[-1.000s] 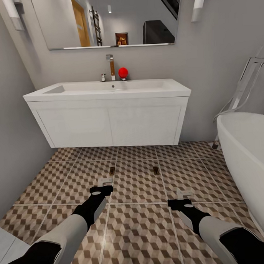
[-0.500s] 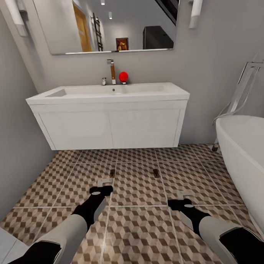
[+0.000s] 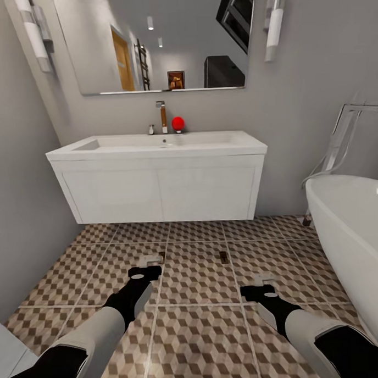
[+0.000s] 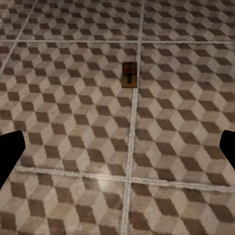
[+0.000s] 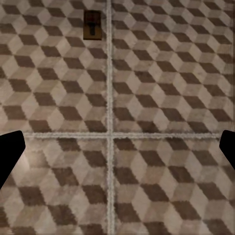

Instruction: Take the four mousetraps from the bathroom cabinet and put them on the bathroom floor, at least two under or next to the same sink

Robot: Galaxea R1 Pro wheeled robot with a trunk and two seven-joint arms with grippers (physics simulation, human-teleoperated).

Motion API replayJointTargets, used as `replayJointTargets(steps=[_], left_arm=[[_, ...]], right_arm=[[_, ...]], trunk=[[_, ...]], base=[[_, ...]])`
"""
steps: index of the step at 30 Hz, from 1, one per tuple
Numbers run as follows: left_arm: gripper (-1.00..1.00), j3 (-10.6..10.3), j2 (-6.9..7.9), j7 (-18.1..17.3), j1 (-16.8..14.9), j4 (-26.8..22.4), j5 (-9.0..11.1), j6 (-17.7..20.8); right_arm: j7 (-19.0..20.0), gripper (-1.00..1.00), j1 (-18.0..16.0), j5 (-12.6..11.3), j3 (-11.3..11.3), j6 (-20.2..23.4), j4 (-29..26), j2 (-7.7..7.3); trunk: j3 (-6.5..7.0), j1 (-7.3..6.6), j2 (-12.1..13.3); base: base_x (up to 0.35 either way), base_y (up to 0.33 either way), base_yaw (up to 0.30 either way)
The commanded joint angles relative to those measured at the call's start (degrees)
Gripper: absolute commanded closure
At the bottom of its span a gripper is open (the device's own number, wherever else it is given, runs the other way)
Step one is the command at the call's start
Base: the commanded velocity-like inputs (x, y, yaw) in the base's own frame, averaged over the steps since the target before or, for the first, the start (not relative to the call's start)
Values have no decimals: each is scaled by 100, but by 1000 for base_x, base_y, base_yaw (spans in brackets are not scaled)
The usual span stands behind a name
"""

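Two mousetraps lie flat on the cube-patterned bathroom floor [image 3: 201, 331] just in front of the white sink [image 3: 154, 142]: one mousetrap [image 3: 161, 257] to the left, the other mousetrap [image 3: 221, 257] to the right. In the left wrist view the left mousetrap [image 4: 129, 75] lies beside a grout line, and the right mousetrap [image 5: 92, 24] appears in the right wrist view. My left gripper [image 3: 150, 261] hovers open and empty just short of the left trap. My right gripper [image 3: 264, 278] is open and empty, short of the right trap. The cabinet is out of view.
A white oval bathtub [image 3: 350, 226] with a chrome floor tap [image 3: 340, 135] stands at the right. A grey wall closes the left side. A red ball [image 3: 178, 122] sits by the sink's tap [image 3: 161, 114] under a mirror [image 3: 160, 42]. A white edge [image 3: 6, 345] shows at the bottom left.
The whole view has shifted: sink, mirror and traps sit lower in the picture, so the camera has moved. Both arms hold the same pose and both traps stay on the floor.
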Motion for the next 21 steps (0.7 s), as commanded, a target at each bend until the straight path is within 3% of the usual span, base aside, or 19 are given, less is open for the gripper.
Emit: replayJointTargets(steps=[1, 14, 21], left_arm=[[-100, -48, 4, 40, -1, -9, 53, 32], [-100, -48, -10, 40, -1, 106, 61, 31], [-100, -48, -5, 35, -1, 400, 83, 25]], right_arm=[[-17, -100, -3, -58, 48, -19, 10, 2], [-129, -100, 119, -63, 48, -15, 261, -66], [-166, -100, 363, -63, 52, -16, 299, -162]], trunk=[[18, -3, 0], [306, -37, 17], [306, -37, 17]], base=[[0, 0, 0], [0, 0, 0], [0, 0, 0]])
